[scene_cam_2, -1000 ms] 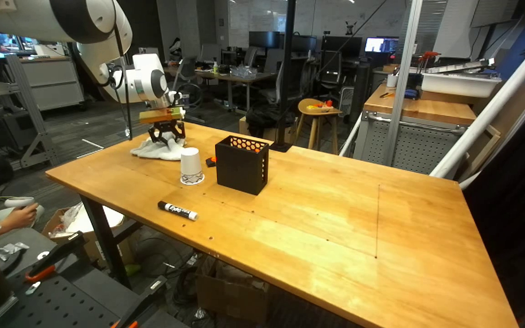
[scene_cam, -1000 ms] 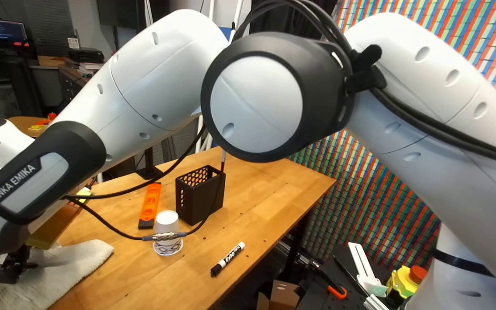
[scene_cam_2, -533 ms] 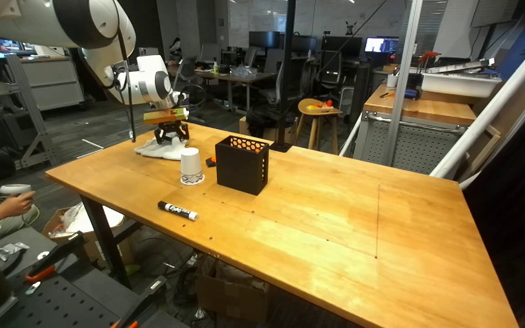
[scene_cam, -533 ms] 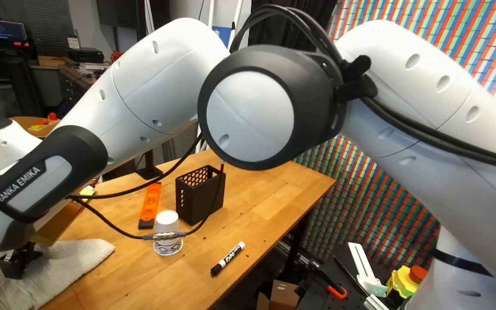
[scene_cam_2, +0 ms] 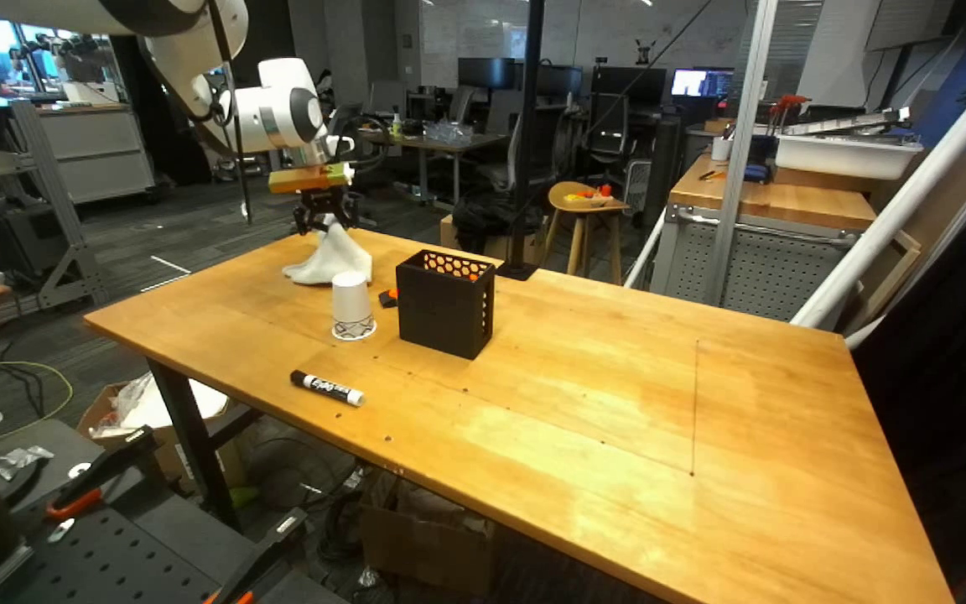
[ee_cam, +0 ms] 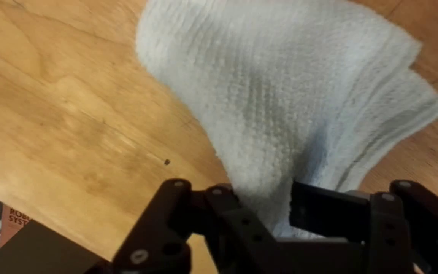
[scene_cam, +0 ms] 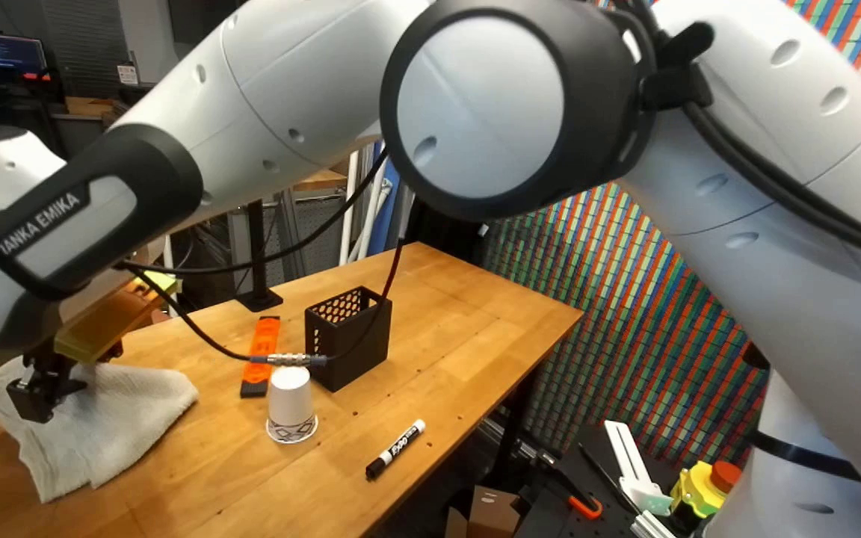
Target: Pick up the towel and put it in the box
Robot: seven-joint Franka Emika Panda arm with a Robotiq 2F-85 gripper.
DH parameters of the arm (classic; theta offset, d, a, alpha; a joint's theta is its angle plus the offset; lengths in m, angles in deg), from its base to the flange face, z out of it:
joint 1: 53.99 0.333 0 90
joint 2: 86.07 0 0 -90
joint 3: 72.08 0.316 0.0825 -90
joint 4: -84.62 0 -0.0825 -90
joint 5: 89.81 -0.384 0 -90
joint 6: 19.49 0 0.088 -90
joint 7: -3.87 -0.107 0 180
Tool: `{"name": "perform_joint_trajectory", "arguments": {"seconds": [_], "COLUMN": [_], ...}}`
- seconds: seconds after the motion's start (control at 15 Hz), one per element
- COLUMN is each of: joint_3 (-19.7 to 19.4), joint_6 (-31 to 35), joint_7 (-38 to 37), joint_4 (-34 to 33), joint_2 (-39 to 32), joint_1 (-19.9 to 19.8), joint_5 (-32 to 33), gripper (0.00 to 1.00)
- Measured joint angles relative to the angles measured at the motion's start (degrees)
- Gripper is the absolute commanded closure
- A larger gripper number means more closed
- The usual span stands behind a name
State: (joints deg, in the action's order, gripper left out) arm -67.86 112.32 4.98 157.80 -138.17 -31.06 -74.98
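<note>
A white towel [scene_cam: 128, 418] lies partly on the wooden table, pulled up into a peak. It also shows in an exterior view [scene_cam_2: 334, 258] and fills much of the wrist view [ee_cam: 272, 76]. My gripper [scene_cam_2: 325, 226] is above the table, shut on the bunched top of the towel, whose lower edge still rests on the table. In the wrist view the towel runs in between the fingers of the gripper [ee_cam: 266, 205]. The box is black, upright and open-topped, with honeycomb holes, and stands on the table in both exterior views [scene_cam: 348, 344] [scene_cam_2: 444, 310], apart from the towel.
An upside-down white paper cup [scene_cam_2: 352, 304] stands between towel and box. An orange level [scene_cam: 261, 351] lies behind the cup. A black-and-white marker [scene_cam_2: 326, 388] lies near the front edge. A black post [scene_cam_2: 525, 168] rises at the table's back edge. A cable hangs from the arm.
My gripper has risen from the table and drawn the towel's middle up with it. The towel was lying flat with the gripper down on it before.
</note>
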Motion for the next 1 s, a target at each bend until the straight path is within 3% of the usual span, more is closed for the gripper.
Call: {"name": "perform_joint_trajectory", "arguments": {"seconds": [0.53,1.0], "joint_3": [1.24,0.89], "joint_6": [-13.13,-14.33], "joint_7": [-0.34,1.92], "joint_4": [13.43,26.78], "joint_2": [21.73,37.16], "joint_1": [-2.55,-11.39], "joint_5": [-1.14,-1.72], "gripper": [1.0,1.0]}}
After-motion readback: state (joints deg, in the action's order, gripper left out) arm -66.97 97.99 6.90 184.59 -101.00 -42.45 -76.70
